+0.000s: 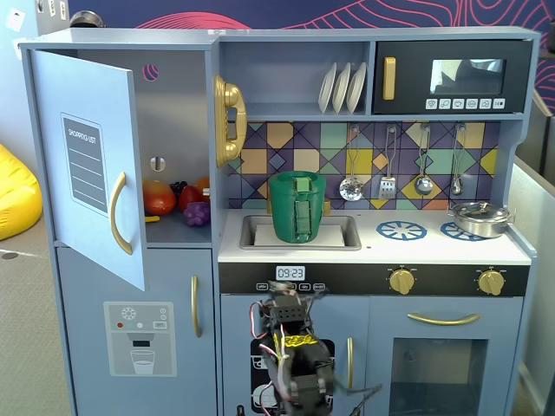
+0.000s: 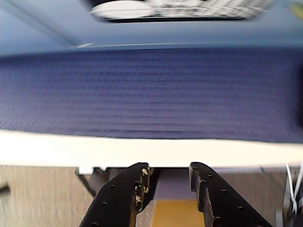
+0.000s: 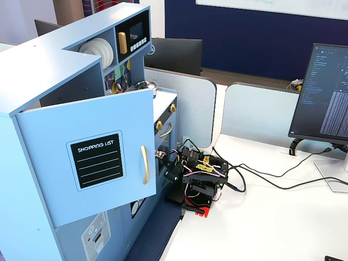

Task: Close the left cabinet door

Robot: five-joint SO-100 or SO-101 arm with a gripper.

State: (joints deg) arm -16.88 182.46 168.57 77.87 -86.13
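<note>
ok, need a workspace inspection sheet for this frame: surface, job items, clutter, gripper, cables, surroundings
Surface: white desk, bare near the arm.
Job's things: light-blue cabinet door with black SHOPPING LIST panel and gold handle, swung wide open; toy fruit on the shelf behind.
Clutter: green cup in the toy sink; steel pot on the hob.
Gripper: black two-finger gripper, open, empty, folded low, clear of the door.
Cables: black leads trailing across the desk.
Surroundings: computer monitor, yellow beanbag.

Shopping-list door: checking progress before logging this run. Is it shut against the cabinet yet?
No, the left cabinet door stands swung wide open, exposing toy fruit on the shelf inside.
</note>
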